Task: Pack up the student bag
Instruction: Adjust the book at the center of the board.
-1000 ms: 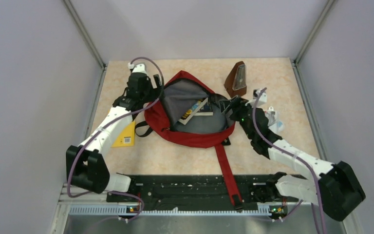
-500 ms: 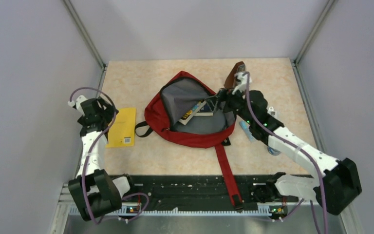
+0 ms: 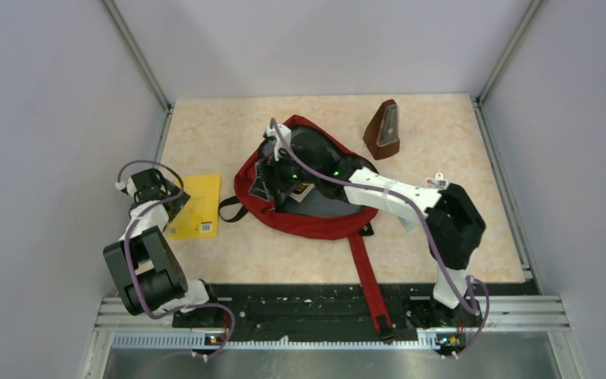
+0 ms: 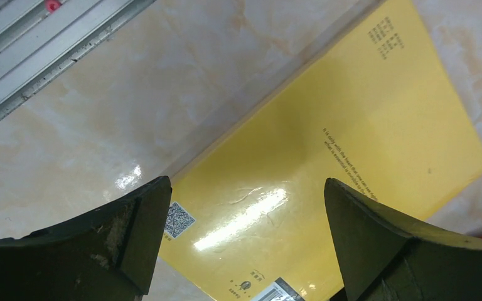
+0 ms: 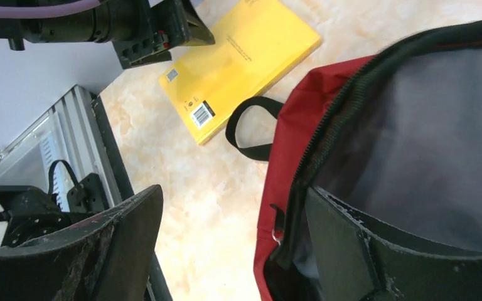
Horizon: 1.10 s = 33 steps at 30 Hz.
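The student bag (image 3: 316,219) is a dark-red backpack lying open mid-table, grey lining up, with its long red strap (image 3: 365,272) running toward me. My right gripper (image 3: 267,178) reaches across it to its left rim. In the right wrist view this gripper (image 5: 232,195) is open, one finger outside on the table side and one finger inside the bag (image 5: 289,150), with the zipper rim between them. My left gripper (image 3: 175,197) is open and empty just above a yellow book (image 3: 197,207), which fills the left wrist view (image 4: 326,144) under the gripper (image 4: 246,183).
A brown metronome (image 3: 384,130) stands at the back right. A book (image 3: 306,189) shows partly inside the bag under my right arm. The bag's black handle loop (image 5: 251,128) lies toward the yellow book (image 5: 238,63). A metal rail (image 4: 44,56) runs along the left edge.
My right arm swung from the bag's right side across to its left rim. My left arm folded back toward its base, gripper moving from the bag's left rim down to the yellow book.
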Tool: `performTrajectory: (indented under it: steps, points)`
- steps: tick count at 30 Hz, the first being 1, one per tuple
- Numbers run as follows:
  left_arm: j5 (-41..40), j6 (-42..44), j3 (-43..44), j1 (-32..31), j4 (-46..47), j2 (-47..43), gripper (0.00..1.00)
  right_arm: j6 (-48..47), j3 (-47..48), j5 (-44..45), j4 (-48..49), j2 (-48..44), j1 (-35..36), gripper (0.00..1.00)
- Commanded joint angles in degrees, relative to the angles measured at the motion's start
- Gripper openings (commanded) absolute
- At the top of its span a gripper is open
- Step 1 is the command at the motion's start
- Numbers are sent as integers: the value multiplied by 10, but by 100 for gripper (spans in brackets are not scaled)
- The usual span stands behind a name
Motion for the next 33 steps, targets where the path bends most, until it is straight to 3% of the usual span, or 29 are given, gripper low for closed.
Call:
performTrajectory:
  steps: [1, 7, 14, 22, 26, 33]
  points:
    - [-2, -11, 13, 3, 4, 22, 96, -19, 115, -63, -43, 87, 14, 81]
    - [20, -22, -6, 2, 13, 33, 96, -31, 297, -60, -152, 240, 32, 78]
    - [109, -43, -55, -2, 43, 6, 93, -19, 423, -10, -226, 356, 38, 73]
    - [167, -70, -105, -60, 66, -35, 90, -31, 397, 47, -236, 322, 47, 74]
    - [136, -76, -116, -106, 41, -87, 90, -41, 383, 69, -252, 274, 47, 74]
    - [33, -70, -105, -106, -19, -180, 92, -69, 368, 83, -265, 196, 67, 75]
